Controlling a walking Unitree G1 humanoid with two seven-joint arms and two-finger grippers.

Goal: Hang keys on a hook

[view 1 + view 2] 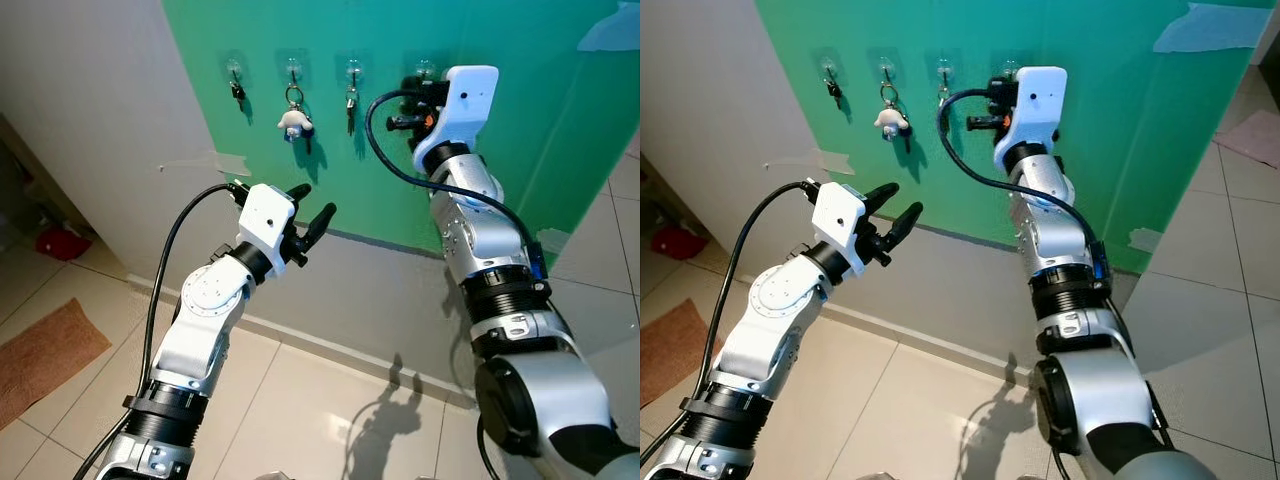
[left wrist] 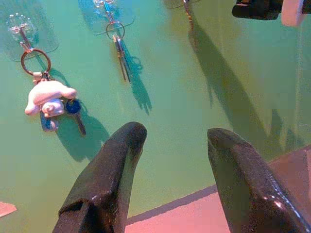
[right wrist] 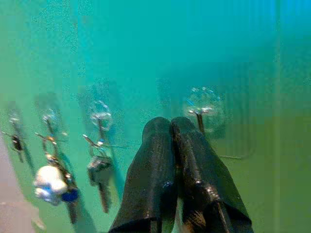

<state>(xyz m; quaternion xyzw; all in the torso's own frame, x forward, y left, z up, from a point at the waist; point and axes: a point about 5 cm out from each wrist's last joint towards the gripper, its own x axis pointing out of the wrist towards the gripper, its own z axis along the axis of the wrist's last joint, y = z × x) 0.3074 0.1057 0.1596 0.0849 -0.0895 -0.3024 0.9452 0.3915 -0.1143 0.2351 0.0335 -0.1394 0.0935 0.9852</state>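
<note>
Four clear hooks line the top of a green board (image 1: 520, 130). A dark key (image 1: 238, 95) hangs on the first hook, a key ring with a white plush charm (image 1: 295, 122) on the second, and a key (image 1: 351, 105) on the third. My right gripper (image 3: 170, 124) is raised at the fourth hook (image 3: 201, 114), its tips just beside the hook's metal prong. Its fingers are pressed together, and no key shows between them. Lower down and away from the board, my left gripper (image 1: 316, 198) stands open, empty and pointing at the green surface below the charm (image 2: 47, 97).
The board is fixed to a grey wall (image 1: 120, 120) above a tiled floor (image 1: 320, 400). A brown mat (image 1: 40, 360) and a red object (image 1: 60, 243) lie at the left. Black cables loop off both wrists.
</note>
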